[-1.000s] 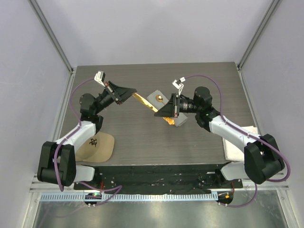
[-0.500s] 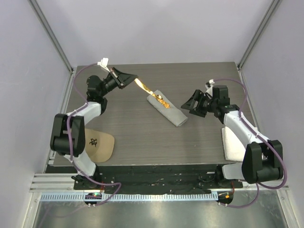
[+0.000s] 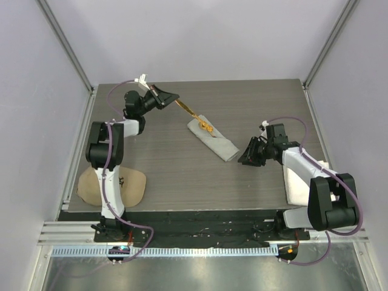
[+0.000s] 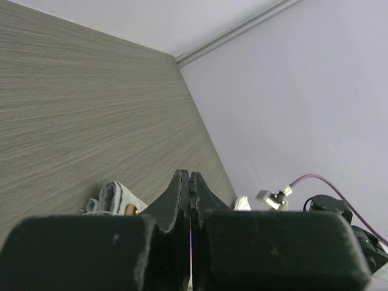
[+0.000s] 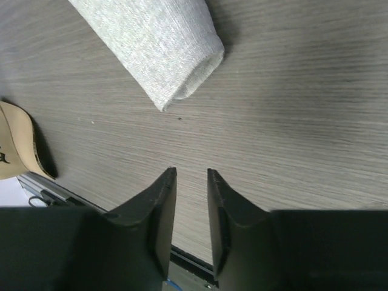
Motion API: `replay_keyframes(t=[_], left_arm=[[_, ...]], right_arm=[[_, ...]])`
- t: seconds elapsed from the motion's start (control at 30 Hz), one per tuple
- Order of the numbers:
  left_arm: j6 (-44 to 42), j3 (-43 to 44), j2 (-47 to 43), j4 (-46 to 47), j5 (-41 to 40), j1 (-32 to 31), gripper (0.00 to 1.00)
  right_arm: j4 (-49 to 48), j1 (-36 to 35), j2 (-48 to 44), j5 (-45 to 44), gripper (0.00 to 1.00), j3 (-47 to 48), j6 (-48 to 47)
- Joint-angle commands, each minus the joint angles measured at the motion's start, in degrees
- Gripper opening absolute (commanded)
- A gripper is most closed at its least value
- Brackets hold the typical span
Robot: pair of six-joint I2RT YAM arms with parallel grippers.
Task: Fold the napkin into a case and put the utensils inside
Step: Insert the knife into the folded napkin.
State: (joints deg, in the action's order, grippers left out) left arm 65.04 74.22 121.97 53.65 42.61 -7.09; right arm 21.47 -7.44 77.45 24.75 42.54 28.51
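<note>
The napkin is folded into a narrow grey case (image 3: 213, 140) lying diagonally mid-table. A gold ribbon stretches from it up to my left gripper. No teal handle shows. My left gripper (image 3: 174, 96) is shut, its tip holding the end of the gold ribbon. In the left wrist view the gripper (image 4: 190, 176) is shut on the thin ribbon, with the case end (image 4: 115, 194) low on the left. My right gripper (image 3: 245, 155) is open and empty, just right of the case's near end. The right wrist view shows the gripper (image 5: 189, 174) over bare table below the case (image 5: 157, 42).
A tan cap (image 3: 121, 185) with a black emblem lies at the near left; its edge also shows in the right wrist view (image 5: 15, 148). A thick white towel (image 3: 301, 182) lies at the near right under the right arm. Walls and metal posts enclose the table.
My right gripper left the case and drew back to the right and nearer. My left arm came lower at the far left, its gripper still holding the gold ribbon's end. The case stayed in place.
</note>
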Motion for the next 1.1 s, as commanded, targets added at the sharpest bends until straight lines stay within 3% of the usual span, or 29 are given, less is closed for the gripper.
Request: replay_keyframes(t=[0.0, 0.53, 0.7, 1.07], left_arm=[[-1.84, 4.79, 2.82, 4.80, 1.07, 0.76, 0.00], [-0.70, 9.98, 9.68, 3.75, 7.13, 2.26, 0.00], [4.30, 11.65, 12.23, 8.04, 8.19, 2.52, 0.00], [5.54, 12.01, 13.91, 5.06, 9.33, 2.44, 0.00]], right_arm=[[-2.40, -0.03, 1.65, 2.57, 0.28, -1.76, -1.18], [-8.73, -0.12, 9.91, 3.46, 0.23, -2.47, 0.32], [-9.26, -0.12, 12.63, 3.63, 0.22, -0.27, -0.39], [-10.31, -0.29, 15.53, 2.23, 0.20, 1.14, 1.20]])
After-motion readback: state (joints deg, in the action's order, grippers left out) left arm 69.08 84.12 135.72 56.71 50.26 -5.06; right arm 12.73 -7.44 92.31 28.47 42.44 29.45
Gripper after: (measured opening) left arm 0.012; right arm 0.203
